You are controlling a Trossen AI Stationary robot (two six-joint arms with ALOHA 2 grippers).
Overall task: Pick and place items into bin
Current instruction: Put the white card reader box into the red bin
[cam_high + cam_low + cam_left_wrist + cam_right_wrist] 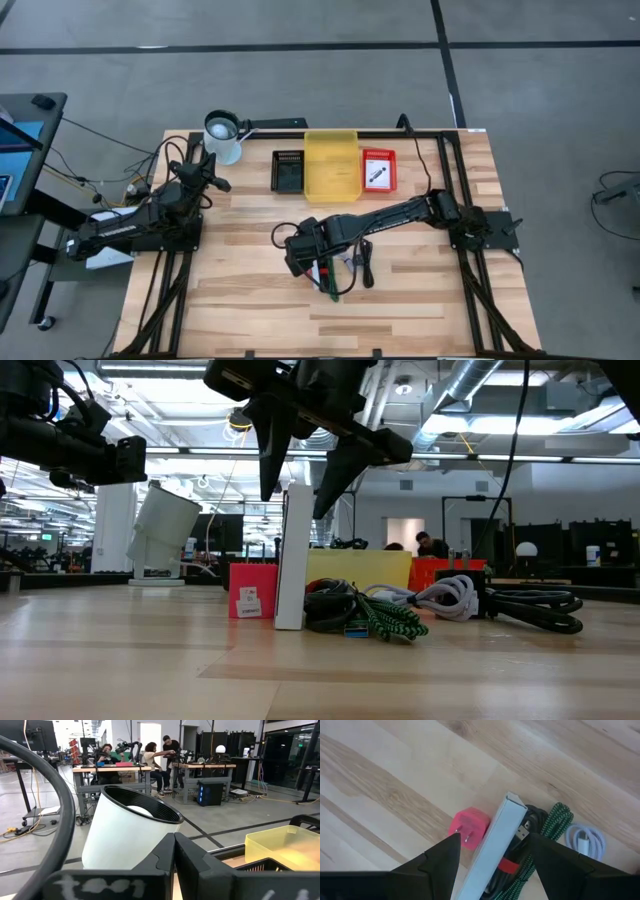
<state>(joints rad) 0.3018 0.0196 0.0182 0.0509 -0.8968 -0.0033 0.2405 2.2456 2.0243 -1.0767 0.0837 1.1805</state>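
1. Your right pincer [490, 857] hangs spread over the pile, fingers either side of the upright white box [492, 847]. The box's lower end is cut off in the wrist view.
2. Just beside the box lie a pink plug [469, 827], a green braided cable [385, 618] over black cable, and a white cable [585, 840] farther out.
3. No writing is readable; the red tray's [378, 169] white label is too small.
4. The yellow bin [331, 166] sits well beyond the pincer; nothing can be made out inside it.
5. Your left pincer [213, 183] waits near the white cup [125, 832], pressed together.
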